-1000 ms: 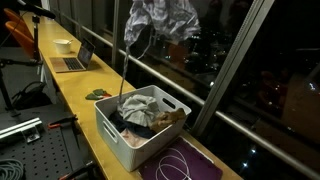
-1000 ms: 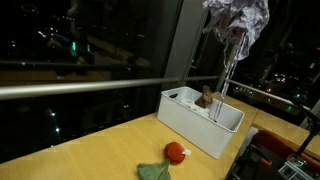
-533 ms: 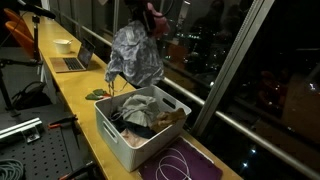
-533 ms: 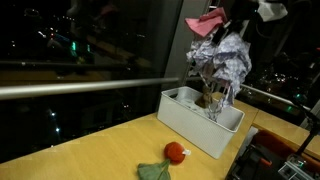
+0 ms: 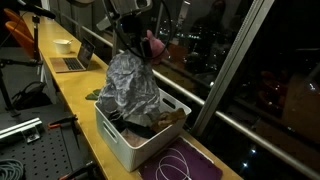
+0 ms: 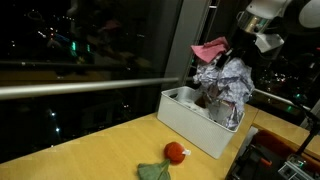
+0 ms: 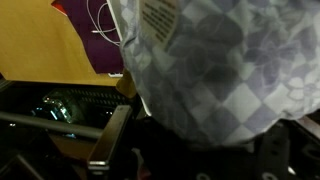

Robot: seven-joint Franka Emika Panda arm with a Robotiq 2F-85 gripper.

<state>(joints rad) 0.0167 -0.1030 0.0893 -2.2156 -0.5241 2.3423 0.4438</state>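
A grey-and-white checked cloth [image 5: 130, 85] hangs from my gripper [image 5: 138, 38], which is shut on its top. The cloth's lower end reaches down into the white bin [image 5: 128, 150], onto the clothes lying there. In an exterior view the same cloth [image 6: 226, 84] hangs over the far end of the bin [image 6: 190, 122], under the gripper [image 6: 238, 55]. A pink piece of fabric [image 6: 209, 48] sticks out beside the gripper; I cannot tell whether it is part of the cloth. In the wrist view the checked cloth [image 7: 215, 75] covers the right part of the picture and hides the fingers.
The bin stands on a long wooden counter [image 5: 70, 90] along a dark window with a railing. A purple mat [image 5: 185, 165] with a white cable lies beside the bin. A red toy with a green leaf [image 6: 175, 152] lies on the counter. A laptop [image 5: 75, 60] and bowl [image 5: 63, 44] sit farther along.
The arm has come down with the cloth. A second ago the cloth hung high above the bin; now its lower end rests inside the bin.
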